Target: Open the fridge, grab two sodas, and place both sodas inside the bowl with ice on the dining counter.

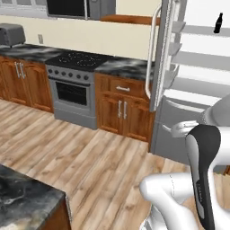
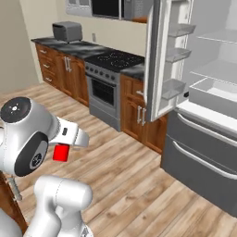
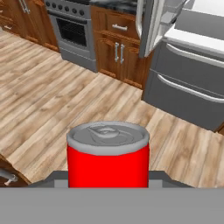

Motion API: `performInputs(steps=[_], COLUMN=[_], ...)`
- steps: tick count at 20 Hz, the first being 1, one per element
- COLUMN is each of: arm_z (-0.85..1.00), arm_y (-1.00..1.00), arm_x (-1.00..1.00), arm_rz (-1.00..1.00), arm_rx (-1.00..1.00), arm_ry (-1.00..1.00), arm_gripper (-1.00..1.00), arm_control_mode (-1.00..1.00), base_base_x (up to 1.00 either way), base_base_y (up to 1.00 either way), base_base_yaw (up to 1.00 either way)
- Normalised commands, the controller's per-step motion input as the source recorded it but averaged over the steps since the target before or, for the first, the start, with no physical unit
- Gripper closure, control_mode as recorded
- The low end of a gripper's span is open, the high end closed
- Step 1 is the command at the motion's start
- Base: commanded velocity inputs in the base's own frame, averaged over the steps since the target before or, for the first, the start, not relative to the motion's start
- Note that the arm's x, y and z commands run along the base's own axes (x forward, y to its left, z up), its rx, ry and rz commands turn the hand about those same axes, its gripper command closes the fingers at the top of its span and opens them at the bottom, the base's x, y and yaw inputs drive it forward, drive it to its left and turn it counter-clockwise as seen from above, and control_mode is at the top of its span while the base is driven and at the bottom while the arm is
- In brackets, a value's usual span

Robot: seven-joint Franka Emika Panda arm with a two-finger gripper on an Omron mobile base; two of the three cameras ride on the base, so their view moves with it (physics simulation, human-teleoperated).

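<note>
Wood-plank floor (image 3: 48, 92) spreads beneath and ahead of the pincer (image 3: 108, 183), with a run of brown wooden cabinets (image 1: 123, 110) and a grey stove (image 1: 74, 85) along the far wall. Pincer pinches a red soda can (image 3: 108, 155) with a grey pull-tab top, can upright between the fingertips, which show on either side of it in the hand view; in the right base view the can (image 2: 60, 152) shows as a red block at the end of the white arm, held above the floor. Fridge (image 3: 188, 87) stands ahead and to the right of the pincer, well apart, its left door (image 2: 159, 60) swung open, white shelves bare in the right base view, two grey lower drawers shut. One black bottle-shaped soda (image 1: 218, 23) sits on an upper shelf inside the fridge, far above and beyond the pincer. Toaster (image 2: 67, 31) rests on the far marbled bench, left of the stove. Corner of the dining counter (image 1: 27, 197), black-grey marbled top, lies near the base at lower left of the left base view. Microwave (image 1: 67, 8) hangs over the stove.
</note>
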Motion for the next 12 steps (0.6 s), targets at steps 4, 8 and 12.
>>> performInputs(steps=[4, 8, 12], arm_z=[0.0, 0.0, 0.0], arm_y=[0.0, 0.0, 0.0], arm_x=[0.0, 0.0, 0.0], arm_rz=[0.0, 0.0, 0.0], arm_rx=[0.0, 0.0, 0.0], arm_ry=[0.0, 0.0, 0.0], arm_gripper=[1.0, 1.0, 1.0], arm_control_mode=[1.0, 1.0, 1.0], base_base_x=[-0.96, -0.97, -0.83], base_base_y=[-0.07, -0.02, 0.38], base_base_yaw=[0.42, 0.35, 0.17])
